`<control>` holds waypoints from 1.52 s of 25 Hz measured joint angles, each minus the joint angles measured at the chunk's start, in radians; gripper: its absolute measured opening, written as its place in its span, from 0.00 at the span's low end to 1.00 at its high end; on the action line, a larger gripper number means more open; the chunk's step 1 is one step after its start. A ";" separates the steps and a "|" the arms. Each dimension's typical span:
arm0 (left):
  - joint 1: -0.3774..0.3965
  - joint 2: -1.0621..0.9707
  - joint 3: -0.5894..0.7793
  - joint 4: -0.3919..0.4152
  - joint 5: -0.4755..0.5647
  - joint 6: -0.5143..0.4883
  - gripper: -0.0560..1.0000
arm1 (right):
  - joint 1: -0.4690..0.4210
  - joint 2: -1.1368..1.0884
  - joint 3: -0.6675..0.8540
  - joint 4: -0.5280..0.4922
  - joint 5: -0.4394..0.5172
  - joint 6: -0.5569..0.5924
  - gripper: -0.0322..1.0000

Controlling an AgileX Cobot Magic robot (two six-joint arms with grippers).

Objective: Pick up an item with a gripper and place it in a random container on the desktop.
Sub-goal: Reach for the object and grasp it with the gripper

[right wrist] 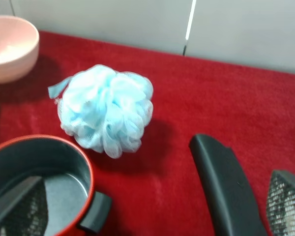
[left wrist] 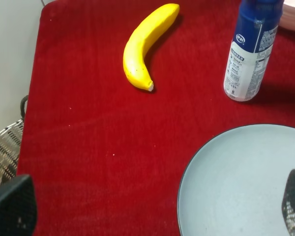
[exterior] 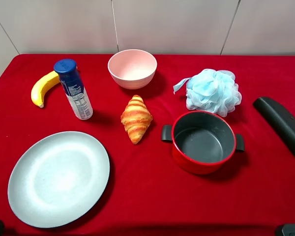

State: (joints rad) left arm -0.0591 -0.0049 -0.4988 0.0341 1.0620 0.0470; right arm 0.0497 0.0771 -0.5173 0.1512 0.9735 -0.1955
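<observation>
The light-blue mesh pouf [exterior: 212,91] lies on the red cloth at the back right, just behind the red pot; its ribbon loop points left. In the right wrist view the pouf [right wrist: 107,109] is ahead of my right gripper [right wrist: 152,209], which is open and empty, well short of it. The large pale grey-blue plate [exterior: 59,178] lies empty at the front left. My left gripper [left wrist: 153,201] is open and empty, over the plate's [left wrist: 236,187] near-left rim. In the high view only dark bits of the arms show at the bottom corners.
A red pot [exterior: 203,141] with a dark inside stands between the right gripper and the pouf. A black curved bar [exterior: 280,123] lies at the right. A pink bowl [exterior: 132,68], croissant [exterior: 136,118], blue-capped bottle [exterior: 73,89] and banana [exterior: 43,87] stand further left.
</observation>
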 joint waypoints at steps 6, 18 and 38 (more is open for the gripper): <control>0.000 0.000 0.000 0.000 0.000 0.000 0.99 | 0.000 0.073 -0.005 0.020 -0.049 -0.006 0.70; 0.000 0.000 0.000 0.000 0.000 0.000 0.99 | 0.000 0.125 -0.010 0.054 -0.057 -0.013 0.70; 0.000 0.000 0.000 0.000 0.000 0.000 0.99 | 0.000 0.401 -0.168 0.095 -0.079 -0.056 0.70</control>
State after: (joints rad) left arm -0.0591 -0.0049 -0.4988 0.0341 1.0620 0.0470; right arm 0.0497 0.4782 -0.6854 0.2467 0.8948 -0.2512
